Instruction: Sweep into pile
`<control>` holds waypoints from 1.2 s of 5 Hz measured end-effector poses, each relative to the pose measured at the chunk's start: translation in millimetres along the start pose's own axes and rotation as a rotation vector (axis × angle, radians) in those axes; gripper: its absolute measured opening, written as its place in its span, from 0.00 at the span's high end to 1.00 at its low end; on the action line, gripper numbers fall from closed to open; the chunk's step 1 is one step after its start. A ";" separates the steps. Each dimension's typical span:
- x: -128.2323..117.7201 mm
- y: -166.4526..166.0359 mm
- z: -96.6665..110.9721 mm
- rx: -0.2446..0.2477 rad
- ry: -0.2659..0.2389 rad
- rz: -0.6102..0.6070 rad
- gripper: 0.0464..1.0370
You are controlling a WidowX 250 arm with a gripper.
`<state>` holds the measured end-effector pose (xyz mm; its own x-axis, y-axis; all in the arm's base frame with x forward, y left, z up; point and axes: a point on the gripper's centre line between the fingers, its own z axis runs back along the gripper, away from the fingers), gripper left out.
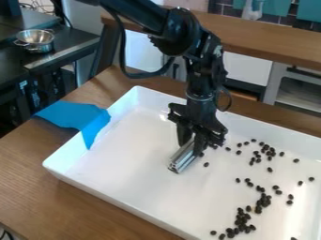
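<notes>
While the small dark beans (266, 198) lie scattered over the right half of the white tray (110, 171), they gather most thickly in two places: a loose cluster toward the far side and a longer, denser trail running down to the near side. Single beans lie between and around these, and one lies just beside the silver metal bar (182, 161), on its right. The bar slants down toward the near left, left of the beans; whether its lower end touches the tray floor, I cannot tell. The gripper (190, 144) hangs over the tray's middle, its fingers clamped on the bar's upper part. A blue sheet (74, 115) drapes over the tray's left rim and onto the wooden table (59, 201) beneath. At the far left, a two-handled metal bowl (35, 41) sits on a dark counter (69, 43).
</notes>
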<state>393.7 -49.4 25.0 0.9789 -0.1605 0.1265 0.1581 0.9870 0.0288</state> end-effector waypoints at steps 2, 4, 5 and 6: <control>-13.7 -48.5 2.0 -0.039 0.017 -0.093 0.67; -21.7 -89.2 5.4 -0.066 0.033 -0.152 0.67; -32.1 -119.6 12.4 -0.086 0.038 -0.216 0.67; -39.1 -133.7 17.2 -0.096 0.037 -0.234 0.67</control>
<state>332.1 -175.2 33.2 0.9181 -0.3857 0.0911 0.3904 0.9197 -0.0412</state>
